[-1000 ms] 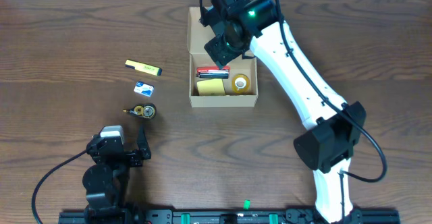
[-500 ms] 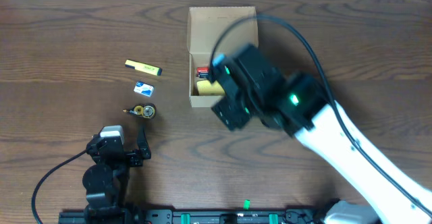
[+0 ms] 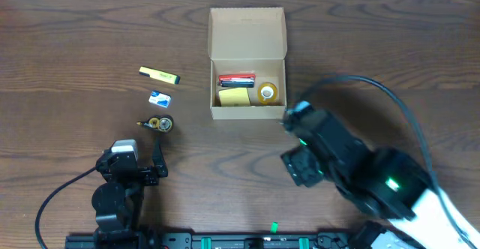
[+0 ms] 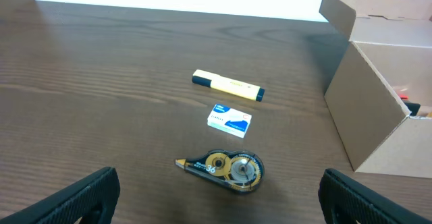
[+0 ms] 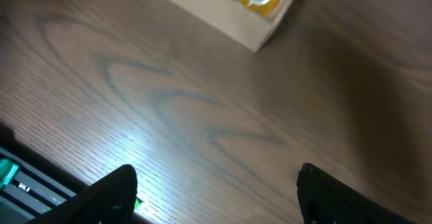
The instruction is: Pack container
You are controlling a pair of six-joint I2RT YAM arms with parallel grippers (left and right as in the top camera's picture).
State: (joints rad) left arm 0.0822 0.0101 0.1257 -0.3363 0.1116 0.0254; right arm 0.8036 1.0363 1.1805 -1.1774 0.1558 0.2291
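Note:
The tan cardboard container (image 3: 247,112) stands open at the table's back middle, its flap lid raised behind. Inside lie a red and black item (image 3: 236,79), a yellow pad (image 3: 235,97) and a tape roll (image 3: 267,93). The container's side also shows in the left wrist view (image 4: 378,109) and its corner in the right wrist view (image 5: 229,11). A yellow highlighter (image 3: 159,75), a small blue-white eraser (image 3: 160,97) and a correction tape dispenser (image 3: 157,123) lie left of it. My left gripper (image 4: 216,200) is open and empty, near the front edge. My right gripper (image 5: 216,190) is open and empty over bare table, in front of the container.
The right arm's body (image 3: 352,174) hangs over the table's front right. A black rail (image 3: 225,241) runs along the front edge. The highlighter (image 4: 227,86), eraser (image 4: 229,120) and dispenser (image 4: 226,169) lie ahead of the left gripper.
The right arm has pulled back from over the container toward the front right of the table, uncovering it. The left arm has not moved.

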